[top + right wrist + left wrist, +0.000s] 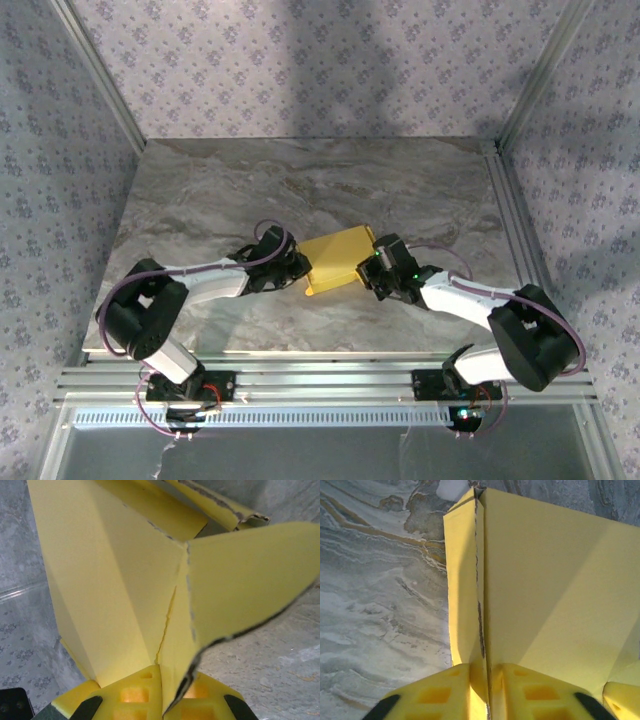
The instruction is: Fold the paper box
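Top view: the paper box (pixel 338 258) sat yellow side out, partly formed, near the middle of the marble-patterned table (pixel 200 200). My left gripper (pixel 300 270) met the box at its left end and my right gripper (pixel 370 268) met it at its right end, so the box lay between the two.

Left wrist view: my left jaws were closing on a thin upright edge of the cardboard, with a yellow pad (pixel 440 692) on each side of it. A narrow flap stood to the left of that seam, and a broad yellow panel spread away to the right. The cut edge along the seam looked rough and grey.

Right wrist view: my right jaws were fully closed on the box, pinching a flap where several panels met at a corner. One curved flap bent off to the right; a larger panel rose to the left. Marble surface showed on either side of the cardboard.
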You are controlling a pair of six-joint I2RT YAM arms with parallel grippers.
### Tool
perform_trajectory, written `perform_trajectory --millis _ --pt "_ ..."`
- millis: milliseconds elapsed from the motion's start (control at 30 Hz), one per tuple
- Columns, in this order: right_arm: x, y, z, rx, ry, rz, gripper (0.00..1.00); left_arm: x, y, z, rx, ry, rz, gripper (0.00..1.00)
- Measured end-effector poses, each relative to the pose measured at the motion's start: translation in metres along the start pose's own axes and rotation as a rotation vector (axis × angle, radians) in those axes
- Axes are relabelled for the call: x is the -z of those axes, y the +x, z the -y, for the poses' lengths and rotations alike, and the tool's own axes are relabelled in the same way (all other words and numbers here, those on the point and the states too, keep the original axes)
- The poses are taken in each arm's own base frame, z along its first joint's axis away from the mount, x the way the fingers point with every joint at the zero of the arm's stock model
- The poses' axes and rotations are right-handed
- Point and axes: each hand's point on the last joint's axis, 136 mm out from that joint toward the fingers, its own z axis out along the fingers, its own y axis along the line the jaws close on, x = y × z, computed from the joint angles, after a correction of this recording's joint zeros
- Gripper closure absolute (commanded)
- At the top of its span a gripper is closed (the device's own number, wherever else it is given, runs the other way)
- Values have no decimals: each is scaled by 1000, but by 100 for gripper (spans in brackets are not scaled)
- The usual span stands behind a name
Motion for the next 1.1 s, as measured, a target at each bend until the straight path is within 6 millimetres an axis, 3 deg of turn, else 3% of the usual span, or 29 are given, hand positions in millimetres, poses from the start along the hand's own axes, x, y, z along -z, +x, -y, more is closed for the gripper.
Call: perform_trajectory --millis 133,333,433,600,767,933,1033,1100 --pt "0 -2 2 3 6 4 96 0 0 2 -2 7 11 91" --pt "10 0 7 85 64 -8 52 0 -2 1 -10 6 14 93" --pt "31 -4 -7 164 62 13 44 0 -6 -1 -24 -4 18 94" --pt "79 -32 -34 282 11 98 46 4 -22 -7 -59 -52 30 95" --pt "100 -67 -34 389 49 180 59 3 -37 -9 -117 -105 23 96" --pt "73 -82 -34 513 148 117 69 -1 -49 -7 -171 -133 18 98" --pt "47 -89 -21 544 221 63 68 0 -51 -9 -194 -146 13 98" --pt "34 -96 -9 534 253 30 63 1 -53 -8 -209 -151 9 98"
